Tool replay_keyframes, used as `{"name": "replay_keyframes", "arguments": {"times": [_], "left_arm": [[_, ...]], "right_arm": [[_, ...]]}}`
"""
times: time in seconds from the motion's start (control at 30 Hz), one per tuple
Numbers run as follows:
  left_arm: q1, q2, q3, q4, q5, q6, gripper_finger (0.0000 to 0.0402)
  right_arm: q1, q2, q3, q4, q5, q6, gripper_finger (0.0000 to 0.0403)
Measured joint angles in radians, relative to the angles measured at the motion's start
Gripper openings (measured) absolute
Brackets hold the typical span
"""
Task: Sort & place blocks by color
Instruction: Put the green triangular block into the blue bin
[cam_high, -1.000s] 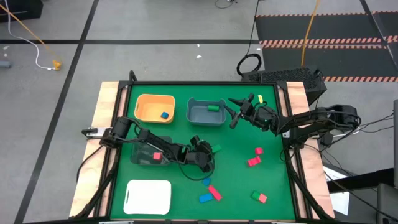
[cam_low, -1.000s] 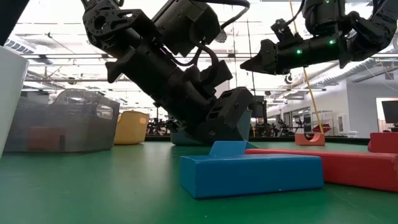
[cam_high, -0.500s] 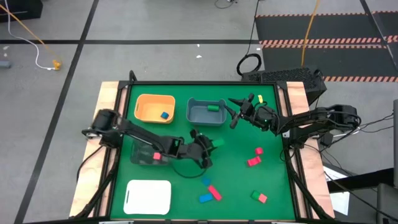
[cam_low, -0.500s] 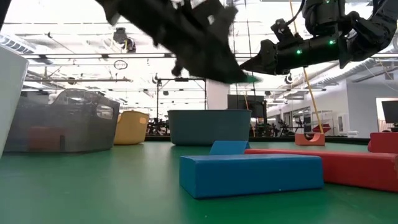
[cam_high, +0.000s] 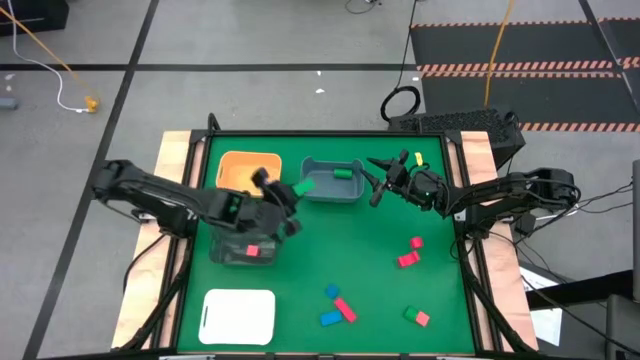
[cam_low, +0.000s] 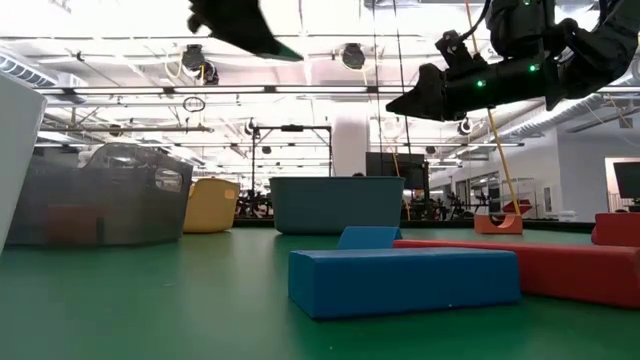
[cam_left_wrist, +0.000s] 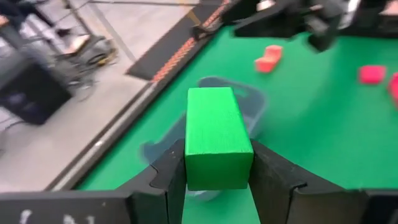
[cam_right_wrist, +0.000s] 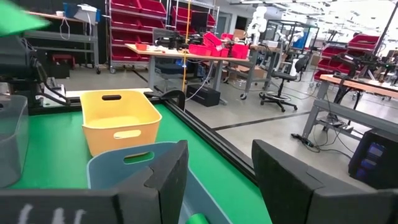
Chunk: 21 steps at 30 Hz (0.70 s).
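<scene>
Green desk (cam_high: 380, 290) spread wide, orange bin (cam_high: 243, 170) and grey bin (cam_high: 330, 182) side by side at the back. Left gripper (cam_high: 290, 193) up in the air between them, clamped on a green block (cam_left_wrist: 216, 137). Right gripper (cam_high: 375, 180) hangs beside the grey bin, fingers parted, nothing between them. Red and blue blocks (cam_high: 338, 308) lie scattered up front.

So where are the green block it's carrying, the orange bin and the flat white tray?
green block (cam_left_wrist: 217, 137), left wrist view, its top face
orange bin (cam_high: 236, 172), high view, its floor
white tray (cam_high: 238, 315), high view, its middle
</scene>
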Motion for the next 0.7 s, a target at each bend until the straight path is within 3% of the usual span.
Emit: {"name": "replay_keyframes", "arguments": {"times": [0.23, 0.5, 0.7], "left_arm": [[0.021, -0.157, 0.000, -0.217, -0.066, -0.008, 0.0141], [0.130, -0.318, 0.000, -0.265, -0.060, 0.021, 0.0143], [0.189, -0.382, 0.000, -0.249, -0.044, 0.074, 0.0144]], "right_arm": [[0.000, 0.000, 0.000, 0.001, 0.000, 0.000, 0.0171], [0.000, 0.000, 0.000, 0.004, 0.000, 0.008, 0.0171], [-0.010, 0.000, 0.000, 0.112, 0.005, 0.259, 0.0171]]}}
